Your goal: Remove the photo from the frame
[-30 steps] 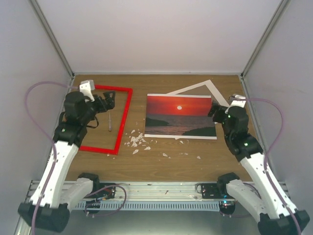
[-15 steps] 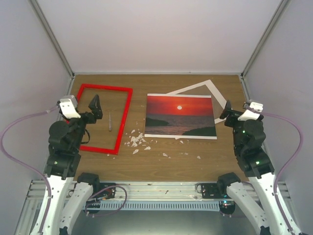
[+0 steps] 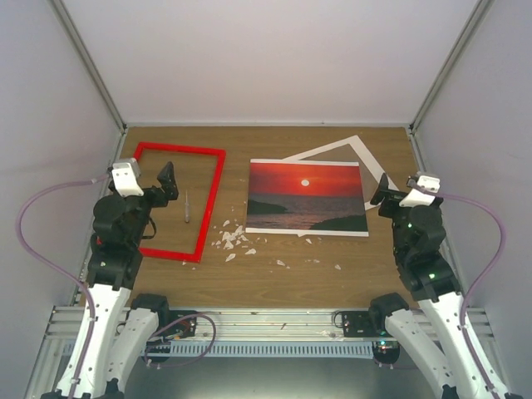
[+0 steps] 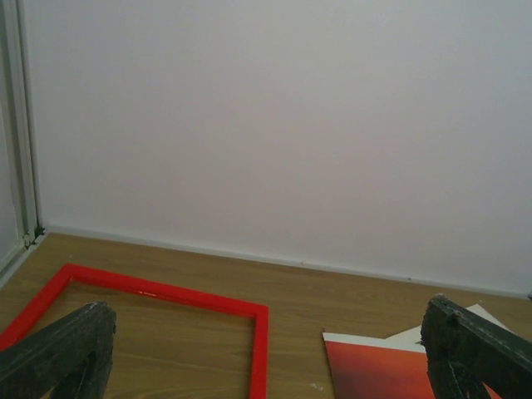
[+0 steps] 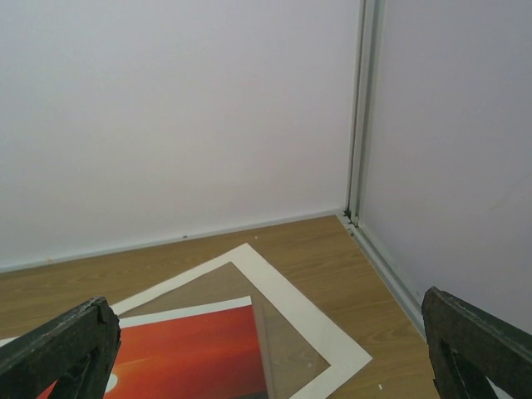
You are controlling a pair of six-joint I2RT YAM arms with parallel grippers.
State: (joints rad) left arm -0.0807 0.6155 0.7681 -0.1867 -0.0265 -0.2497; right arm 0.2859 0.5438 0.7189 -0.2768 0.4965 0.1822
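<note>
Photo (image 3: pixel 306 199): flat, face up, mid-bench (image 3: pixel 274 283), out of the frame (image 3: pixel 211 202), which lies apart to its left. Left hand (image 3: pixel 164 184): spread, above the frame's opening, holding nothing. Right hand (image 3: pixel 382 193): spread, just beside the photo's right edge, holding nothing.

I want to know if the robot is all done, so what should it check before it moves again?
1. Photo out of the frame: ok, it lies flat on the table beside the frame, not touching it.
2. Frame empty: ok, the table shows through it; only a thin tool lies inside.
3. Left gripper free: ok, open, holding nothing.
4. Right gripper free: ok, open, holding nothing.
5. Photo clear of the white mat: not ok, it lies over part of the mat.
6. Table tidy: not ok, white scraps lie between frame and photo.
</note>
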